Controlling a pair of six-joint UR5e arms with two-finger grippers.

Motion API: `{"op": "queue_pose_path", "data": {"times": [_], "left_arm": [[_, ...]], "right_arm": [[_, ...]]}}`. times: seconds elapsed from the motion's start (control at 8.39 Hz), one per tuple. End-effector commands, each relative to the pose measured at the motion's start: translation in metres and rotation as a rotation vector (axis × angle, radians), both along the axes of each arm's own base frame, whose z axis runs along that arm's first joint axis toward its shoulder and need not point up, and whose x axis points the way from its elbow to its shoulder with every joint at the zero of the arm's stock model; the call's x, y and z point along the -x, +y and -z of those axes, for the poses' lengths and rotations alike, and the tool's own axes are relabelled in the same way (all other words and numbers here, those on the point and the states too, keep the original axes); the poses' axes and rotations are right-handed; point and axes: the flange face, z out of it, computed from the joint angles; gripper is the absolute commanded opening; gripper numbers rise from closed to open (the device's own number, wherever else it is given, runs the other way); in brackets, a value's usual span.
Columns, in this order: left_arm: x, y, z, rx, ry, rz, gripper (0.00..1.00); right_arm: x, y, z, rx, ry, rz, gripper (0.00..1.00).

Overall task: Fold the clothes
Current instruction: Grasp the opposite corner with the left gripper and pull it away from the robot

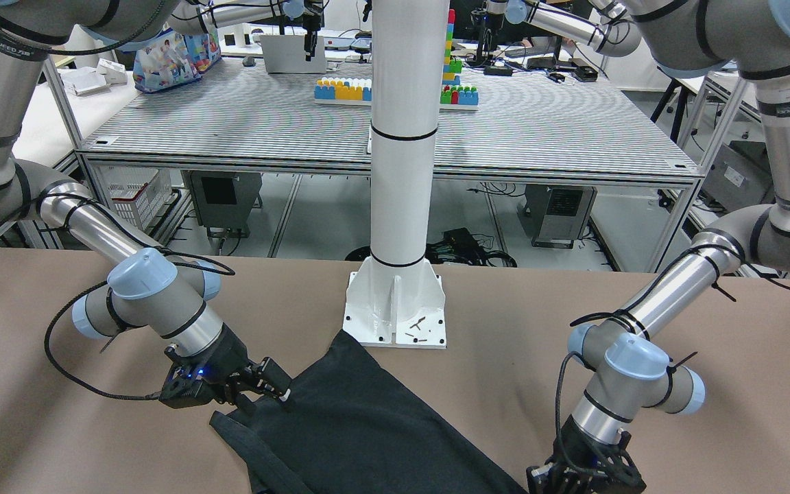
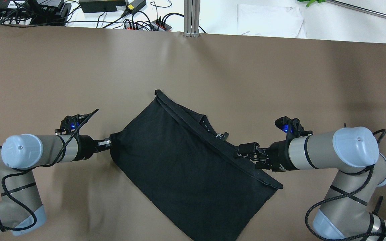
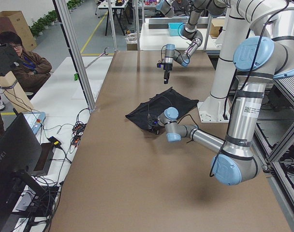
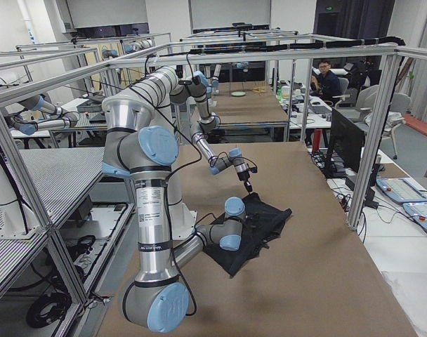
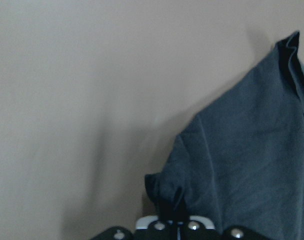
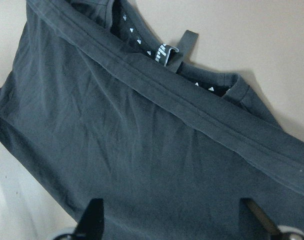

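Observation:
The clothes (image 2: 186,167) are one black garment lying askew on the brown table (image 2: 213,67), its doubled hem running diagonally along the far side. My left gripper (image 2: 107,144) is shut on the garment's left corner, and the left wrist view shows the bunched cloth (image 5: 252,150) pinched at the fingers (image 5: 174,222). My right gripper (image 2: 243,152) is open at the hem near the right end. In the right wrist view its fingers stand wide apart over the fabric (image 6: 142,150). A small tag with white print (image 6: 164,50) lies by the neckline.
The white pedestal base (image 1: 395,309) stands just behind the garment's near corner. Cables and power strips (image 2: 129,20) and white paper (image 2: 270,20) lie beyond the table's far edge. A person (image 3: 21,63) sits off the table's far side.

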Motion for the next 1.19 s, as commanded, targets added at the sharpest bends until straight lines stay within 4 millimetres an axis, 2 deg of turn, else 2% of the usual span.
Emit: {"op": "queue_pose_path", "data": {"times": [0.0,0.24,0.36,0.48,0.6,0.83,0.95,1.07], "left_arm": [[-0.008,-0.105,0.040,0.003,-0.042,0.082,0.00],[-0.013,-0.182,0.079,-0.012,-0.077,0.109,0.00],[-0.026,-0.212,0.092,-0.004,-0.099,0.118,0.00],[-0.040,-0.232,0.114,-0.003,-0.108,0.125,0.00],[-0.053,-0.244,0.128,0.002,-0.116,0.127,0.00],[-0.064,-0.248,0.136,-0.005,-0.132,0.185,0.00],[-0.072,-0.244,0.139,-0.016,-0.139,0.203,0.20],[-0.073,-0.245,0.139,-0.029,-0.151,0.209,0.90]], "right_arm": [[-0.002,-0.002,0.000,0.000,0.000,-0.006,0.95],[-0.002,-0.003,0.004,-0.005,-0.006,-0.006,0.94],[-0.004,-0.004,0.003,-0.006,-0.004,-0.018,0.95],[-0.006,-0.007,0.000,-0.012,0.008,-0.056,0.95],[-0.005,-0.009,-0.004,-0.008,0.015,-0.065,0.95],[-0.005,-0.011,-0.005,-0.002,0.029,-0.074,0.95],[-0.004,-0.012,-0.006,-0.002,0.038,-0.082,0.95],[-0.001,-0.014,-0.006,0.002,0.063,-0.081,0.95]]}}
